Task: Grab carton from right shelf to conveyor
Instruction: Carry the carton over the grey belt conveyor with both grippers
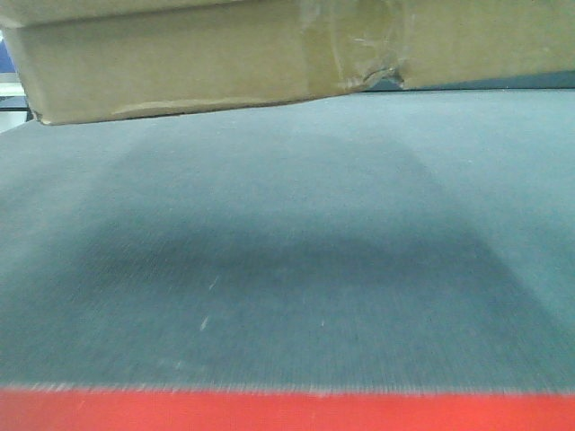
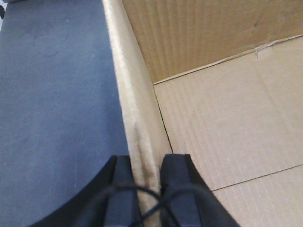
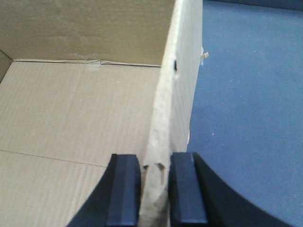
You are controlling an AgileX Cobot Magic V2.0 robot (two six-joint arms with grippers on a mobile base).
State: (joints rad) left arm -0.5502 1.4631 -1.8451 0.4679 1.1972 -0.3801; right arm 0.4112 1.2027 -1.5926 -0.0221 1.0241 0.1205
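Observation:
The carton (image 1: 198,63) is a large brown cardboard box with clear tape and a torn notch on its lower edge. It hangs at the top of the front view, tilted, just above the dark navy conveyor (image 1: 296,260), which carries its shadow. My left gripper (image 2: 145,163) is shut on the carton's left wall (image 2: 128,85), one finger inside and one outside. My right gripper (image 3: 156,163) is shut on the carton's right wall (image 3: 177,94) in the same way. The carton's inside (image 3: 71,109) is empty. The right shelf is out of view.
A red band (image 1: 287,411) runs along the near edge of the belt. Belt surface shows left of the carton (image 2: 52,109) and right of it (image 3: 251,104). A bit of pale background shows at the far left (image 1: 11,90).

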